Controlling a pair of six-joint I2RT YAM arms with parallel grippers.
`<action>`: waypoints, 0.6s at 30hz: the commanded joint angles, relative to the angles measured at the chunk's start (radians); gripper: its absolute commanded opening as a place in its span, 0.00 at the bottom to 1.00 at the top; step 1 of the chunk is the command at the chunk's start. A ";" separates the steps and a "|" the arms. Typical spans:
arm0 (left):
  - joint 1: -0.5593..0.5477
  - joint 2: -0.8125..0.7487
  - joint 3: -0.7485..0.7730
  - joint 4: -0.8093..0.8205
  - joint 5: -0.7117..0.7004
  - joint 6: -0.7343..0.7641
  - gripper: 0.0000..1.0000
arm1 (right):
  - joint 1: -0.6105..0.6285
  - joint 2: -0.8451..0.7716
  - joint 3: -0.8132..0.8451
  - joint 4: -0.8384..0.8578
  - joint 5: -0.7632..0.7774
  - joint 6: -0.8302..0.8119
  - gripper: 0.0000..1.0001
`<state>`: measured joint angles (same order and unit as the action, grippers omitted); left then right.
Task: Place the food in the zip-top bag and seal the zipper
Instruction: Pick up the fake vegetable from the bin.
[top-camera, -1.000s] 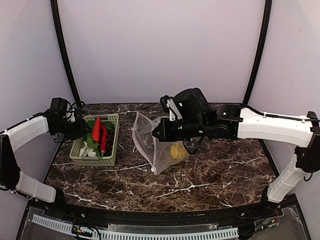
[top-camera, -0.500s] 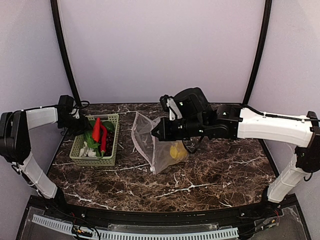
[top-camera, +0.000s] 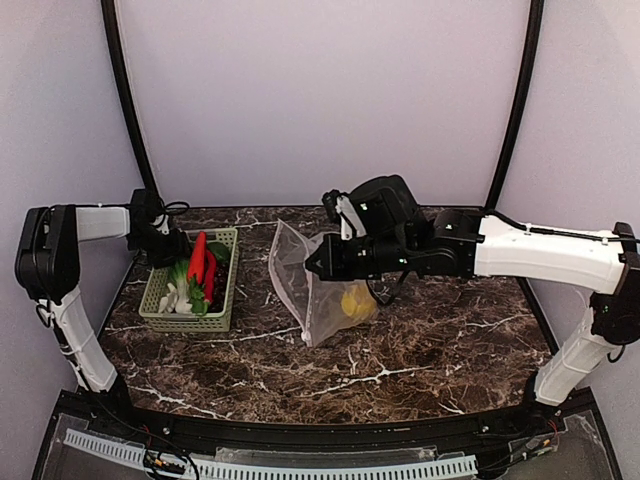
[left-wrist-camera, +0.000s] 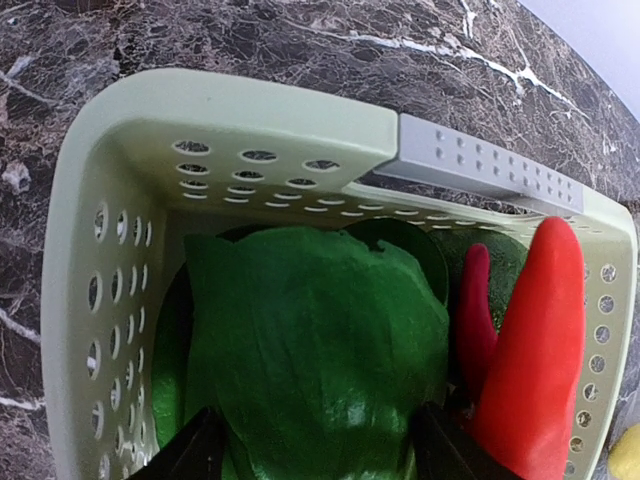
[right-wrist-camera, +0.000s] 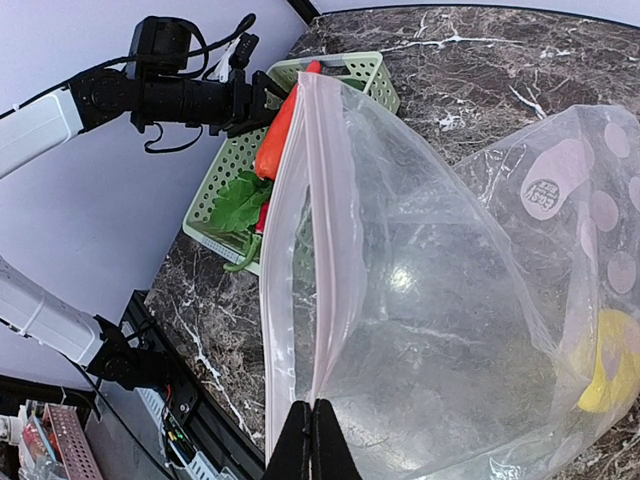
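even bright light, soft shadows, glare on zip-top bag (right-wrist-camera: 430, 290)

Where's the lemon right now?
In the top view, the lemon sits inside the bag near mid-table, in its lower corner, right of the basket.

Basket (top-camera: 186, 324) left of bag (top-camera: 291, 268)

Between the black fingers (left-wrist-camera: 190, 455) of the left gripper (left-wrist-camera: 318, 458), the leafy vegetable (left-wrist-camera: 320, 340) is dark green. Right of them, the chili peppers (left-wrist-camera: 530, 350) are red. The basket (left-wrist-camera: 80, 250) is pale green with oval holes. Beyond the right gripper (right-wrist-camera: 310, 440), the zip-top bag (right-wrist-camera: 450, 300) is clear with white dots, and the lemon (right-wrist-camera: 610, 370) is yellow.
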<state>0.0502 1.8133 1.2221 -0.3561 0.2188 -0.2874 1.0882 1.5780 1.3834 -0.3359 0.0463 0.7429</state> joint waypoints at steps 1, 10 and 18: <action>0.008 0.030 0.018 -0.020 0.009 0.016 0.68 | -0.012 0.001 0.002 0.032 -0.014 0.008 0.00; 0.009 0.069 0.026 -0.048 -0.037 0.053 0.76 | -0.017 0.041 0.032 0.040 -0.041 0.013 0.00; 0.008 0.104 0.051 -0.079 -0.061 0.073 0.69 | -0.020 0.074 0.067 0.040 -0.071 0.007 0.00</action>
<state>0.0494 1.8786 1.2652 -0.3676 0.1955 -0.2375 1.0782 1.6337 1.4071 -0.3317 0.0048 0.7456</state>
